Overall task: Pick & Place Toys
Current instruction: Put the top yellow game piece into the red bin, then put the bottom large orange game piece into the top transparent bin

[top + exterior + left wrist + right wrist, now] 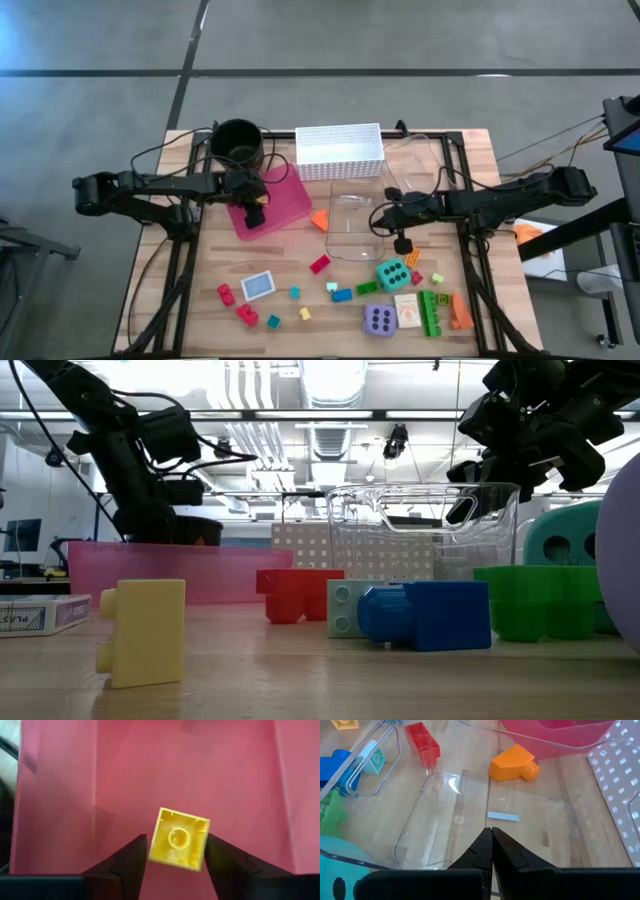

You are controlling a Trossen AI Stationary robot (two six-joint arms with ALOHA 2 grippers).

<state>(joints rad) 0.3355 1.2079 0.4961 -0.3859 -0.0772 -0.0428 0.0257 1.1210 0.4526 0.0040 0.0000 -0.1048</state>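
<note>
Two dark jointed arms [150,190] – black trailing cables [160,150]

Two grippers are in view, the left gripper [255,207] and the right gripper [402,243]. There are five containers: a black round pot [237,142], a white perforated basket [340,150], a pink tray [283,200] and two clear plastic bins [357,235]. Two dice lie just beside the right gripper: a teal die [392,273] and a purple die [379,320]. There are two flat cards [258,286]. Bricks by colour: two yellow bricks [305,313], one of them at the left gripper; three larger red bricks [320,264]; one tiny reddish piece [416,279]; three orange bricks [320,220]; two small teal bricks [273,321]; four green bricks [431,312]; one blue brick [342,295].
</note>
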